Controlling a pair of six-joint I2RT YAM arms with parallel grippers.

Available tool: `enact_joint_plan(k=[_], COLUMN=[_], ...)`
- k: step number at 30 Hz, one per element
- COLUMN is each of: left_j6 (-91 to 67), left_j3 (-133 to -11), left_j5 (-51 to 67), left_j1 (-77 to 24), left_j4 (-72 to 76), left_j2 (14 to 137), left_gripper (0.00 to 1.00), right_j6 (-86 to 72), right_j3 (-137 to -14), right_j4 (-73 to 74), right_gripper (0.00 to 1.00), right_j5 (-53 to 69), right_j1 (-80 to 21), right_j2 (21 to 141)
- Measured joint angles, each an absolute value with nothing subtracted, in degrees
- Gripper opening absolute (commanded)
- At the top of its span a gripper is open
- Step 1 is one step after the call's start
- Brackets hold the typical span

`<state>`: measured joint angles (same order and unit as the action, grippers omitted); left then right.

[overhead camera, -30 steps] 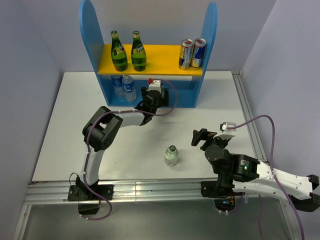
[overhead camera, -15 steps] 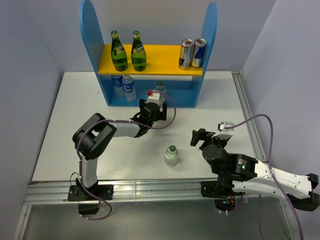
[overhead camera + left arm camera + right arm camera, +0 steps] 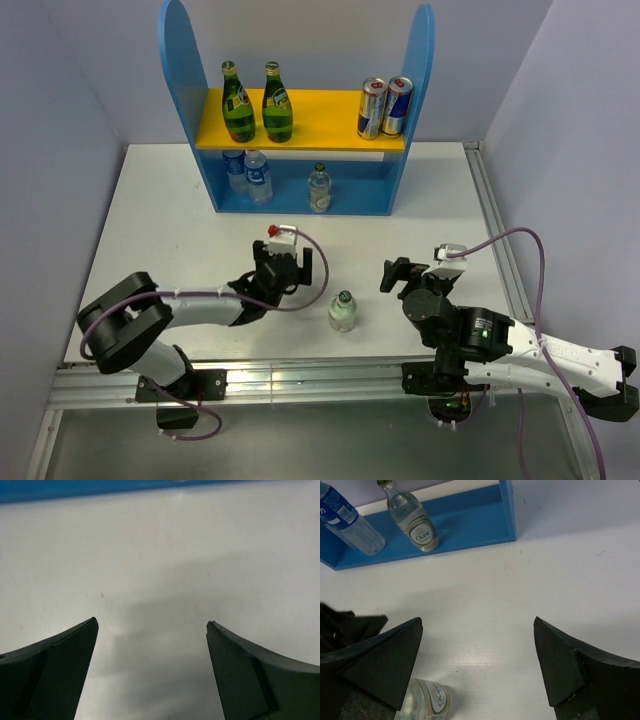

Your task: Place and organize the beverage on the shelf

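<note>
Looking down from the top view, the shelf (image 3: pixel 177 60) stands at the far edge of the table (image 3: pixel 150 230), with two green bottles (image 3: pixel 258 103) and two cans (image 3: pixel 385 107) on its yellow board, and two water bottles (image 3: pixel 247 175) plus a clear bottle (image 3: pixel 319 188) on the blue base. One loose bottle (image 3: pixel 343 311) stands upright on the table well short of the shelf, between the left gripper (image 3: pixel 290 262) and the right gripper (image 3: pixel 400 272), touched by neither. The left wrist view shows the left gripper (image 3: pixel 152 670) spread wide over bare table, nothing between its fingers (image 3: pixel 50 675). The right wrist view shows the right gripper (image 3: pixel 477 660) equally wide and empty, with the loose bottle (image 3: pixel 427 702) low beside its left finger (image 3: pixel 375 655) and the shelf (image 3: pixel 470 525) beyond. That bottle looks like glass: rigid, smooth, probably slippery, fairly light but breakable, and liable to tip if nudged near the cap. A squeeze around the labelled body, below the shoulder, seems the safest hold.
</note>
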<state>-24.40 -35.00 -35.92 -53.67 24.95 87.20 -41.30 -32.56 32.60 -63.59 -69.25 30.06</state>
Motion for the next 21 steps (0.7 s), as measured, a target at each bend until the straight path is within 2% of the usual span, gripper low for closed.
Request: enact_joint_plan(k=[6, 13, 21], left_j6=[-29.8, -31.7, -29.4], left_j3=[-27.8, -22.9, -23.1], left_j5=[-39.2, -41.3, -38.2], left_j1=[-64.3, -78.0, -80.1], left_j4=[19.8, 20.5, 26.1], left_j2=[78.7, 72.4, 78.1], left_gripper=[0.93, 0.93, 0.93], right_j6=[-41.5, -41.5, -42.1], right_j3=[-32.6, -32.6, -32.6], right_j4=[32.6, 32.6, 32.7], right_gripper=[0.99, 0.99, 0.99], right_j5=[-63.6, -63.7, -63.8], right_j1=[-69.3, -69.3, -69.2], right_j2=[30.4, 30.4, 30.4])
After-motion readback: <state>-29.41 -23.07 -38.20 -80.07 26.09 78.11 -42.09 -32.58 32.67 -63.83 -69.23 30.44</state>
